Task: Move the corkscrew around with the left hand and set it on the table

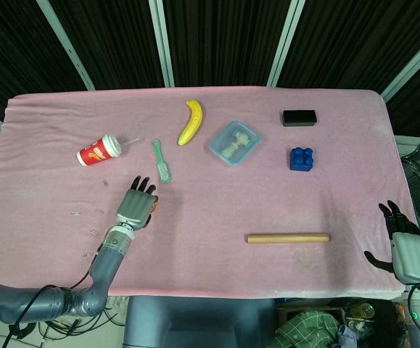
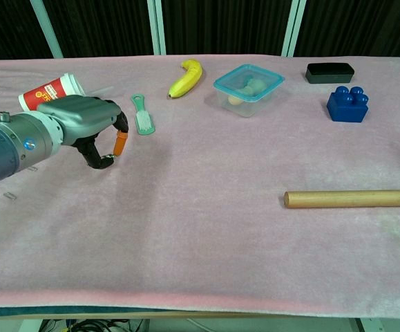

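Note:
My left hand hangs a little above the pink table at its left side and grips the corkscrew, whose orange handle shows between the curled fingers. From the head view the left hand covers the corkscrew almost wholly. My right hand rests off the table's right front corner, fingers apart, holding nothing.
A red paper cup lies behind the left hand, a green brush just right of it. Further back are a banana, a clear lidded box, a blue brick and a black case. A wooden dowel lies front right.

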You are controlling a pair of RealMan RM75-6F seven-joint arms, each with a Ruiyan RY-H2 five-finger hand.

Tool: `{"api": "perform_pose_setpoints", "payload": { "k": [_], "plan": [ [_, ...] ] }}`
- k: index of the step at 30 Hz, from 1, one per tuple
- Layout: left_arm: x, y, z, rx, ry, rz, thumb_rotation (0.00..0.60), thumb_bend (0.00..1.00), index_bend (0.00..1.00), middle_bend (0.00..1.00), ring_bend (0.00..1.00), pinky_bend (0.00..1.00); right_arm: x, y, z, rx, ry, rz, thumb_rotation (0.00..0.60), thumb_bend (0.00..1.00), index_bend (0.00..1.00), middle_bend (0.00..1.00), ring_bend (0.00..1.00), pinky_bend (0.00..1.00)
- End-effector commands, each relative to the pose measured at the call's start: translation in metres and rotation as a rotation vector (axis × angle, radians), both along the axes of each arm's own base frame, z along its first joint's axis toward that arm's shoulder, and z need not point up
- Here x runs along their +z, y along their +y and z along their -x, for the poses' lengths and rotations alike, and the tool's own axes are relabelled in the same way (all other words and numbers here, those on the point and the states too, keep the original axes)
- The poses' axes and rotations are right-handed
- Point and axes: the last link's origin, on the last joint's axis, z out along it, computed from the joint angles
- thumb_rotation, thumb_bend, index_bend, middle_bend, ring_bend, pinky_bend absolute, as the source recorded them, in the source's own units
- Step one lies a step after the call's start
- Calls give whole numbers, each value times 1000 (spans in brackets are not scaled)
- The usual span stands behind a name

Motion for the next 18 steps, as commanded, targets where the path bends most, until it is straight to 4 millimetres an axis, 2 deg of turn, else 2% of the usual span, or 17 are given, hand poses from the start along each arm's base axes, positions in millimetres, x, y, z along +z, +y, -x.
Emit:
{"api": "perform_pose_setpoints", "payload": {
  "k": [1,18],
  "plan": [
    [13,3,-3,-4,-11,-31,600,424,576,200,0,0,0,0,0,0,1,0,600,87,0,0,122,206],
    [62,7,-1,22,-29,-119,600,424,579,204,0,0,0,1,0,0,2,1,600,87,0,0,122,206]
  ]
}}
